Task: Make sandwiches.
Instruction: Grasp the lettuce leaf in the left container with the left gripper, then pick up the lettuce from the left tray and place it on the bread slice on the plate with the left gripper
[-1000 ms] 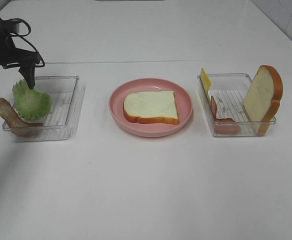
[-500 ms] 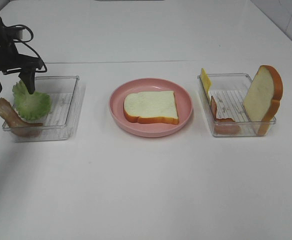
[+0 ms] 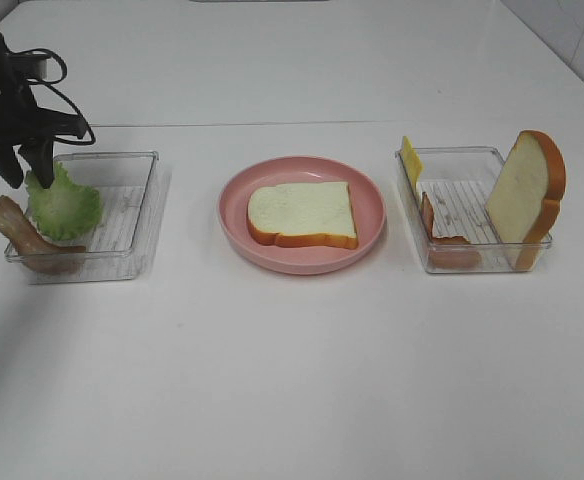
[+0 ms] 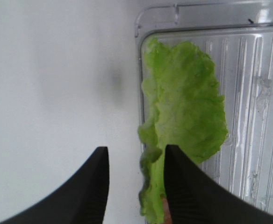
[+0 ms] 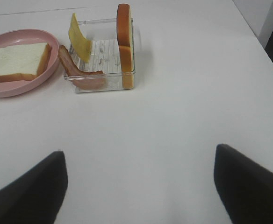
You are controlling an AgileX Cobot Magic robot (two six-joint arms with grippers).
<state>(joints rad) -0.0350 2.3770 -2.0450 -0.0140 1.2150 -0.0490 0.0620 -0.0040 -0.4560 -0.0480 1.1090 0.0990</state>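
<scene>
One bread slice [image 3: 302, 213] lies flat on the pink plate [image 3: 234, 225]. Ruffled green lettuce [image 3: 62, 205] and a bacon strip [image 3: 24, 238] sit in the left clear tray [image 3: 137, 210]. My left gripper [image 3: 27, 165] is low at the lettuce's far left edge. In the left wrist view [image 4: 136, 154] it is partly closed, and the lettuce [image 4: 188, 107] edge stands between its fingers, against one of them. The right tray [image 3: 472, 262] holds yellow cheese [image 3: 410, 160], bacon [image 3: 444, 238] and an upright bread slice [image 3: 527, 190]. My right gripper [image 5: 139, 151] is open and empty, over bare table near that tray [image 5: 104, 86].
The white table [image 3: 292, 380] stretches in front of the plate and both trays. The left arm's cables [image 3: 57, 95] hang just behind the left tray. The plate [image 5: 15, 86] also shows in the right wrist view.
My left gripper has dropped onto the lettuce's edge, and its fingers have drawn closer together. Plate, bread and right tray have not moved.
</scene>
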